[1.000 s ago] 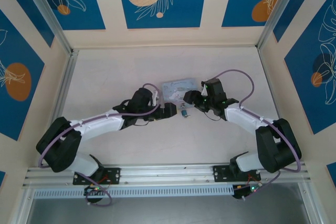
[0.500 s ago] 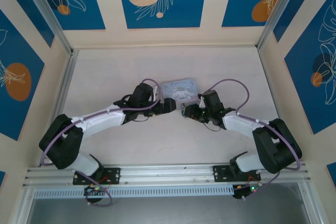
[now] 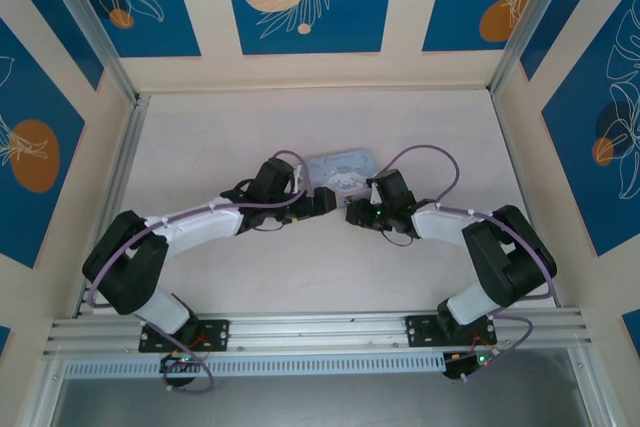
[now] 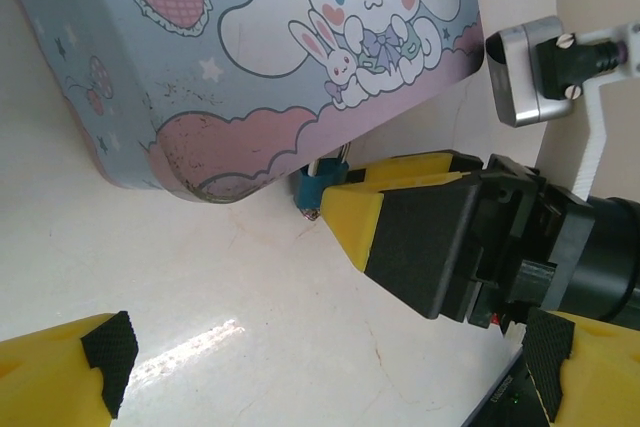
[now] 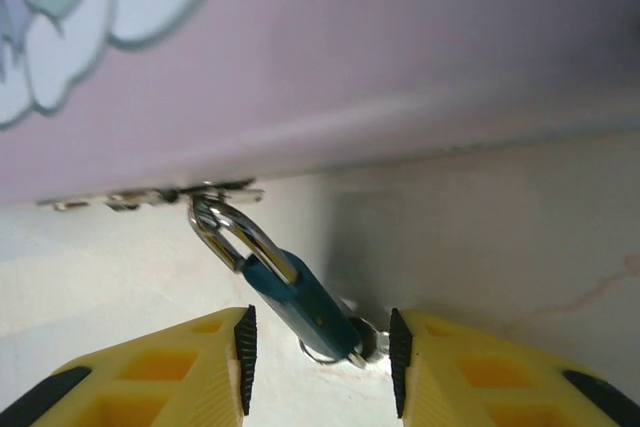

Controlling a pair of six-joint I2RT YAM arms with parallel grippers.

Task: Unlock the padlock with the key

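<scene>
The teal padlock (image 5: 300, 302) hangs by its thin shackle from the hasp of the pale blue cartoon tin (image 5: 330, 57) and lies slanted on the table. A small silvery key (image 5: 368, 345) with a wire ring shows at the padlock's lower end; I cannot tell whether it sits in the keyhole. My right gripper (image 5: 318, 349) is open, its pads on either side of the padlock's lower end with a gap on each side. In the left wrist view the padlock (image 4: 312, 185) peeks out beside a right gripper finger (image 4: 365, 212). My left gripper (image 4: 335, 362) is open wide and holds nothing.
The tin (image 3: 340, 169) lies mid-table, right behind both grippers. The left gripper (image 3: 322, 202) and right gripper (image 3: 354, 213) face each other a few centimetres apart. Metal rails border the white table on the left, right and near sides.
My right arm has swung left and lower, bringing its jaws around the padlock, and the jaws have narrowed. The left gripper has shifted slightly toward the tin and stayed wide open.
</scene>
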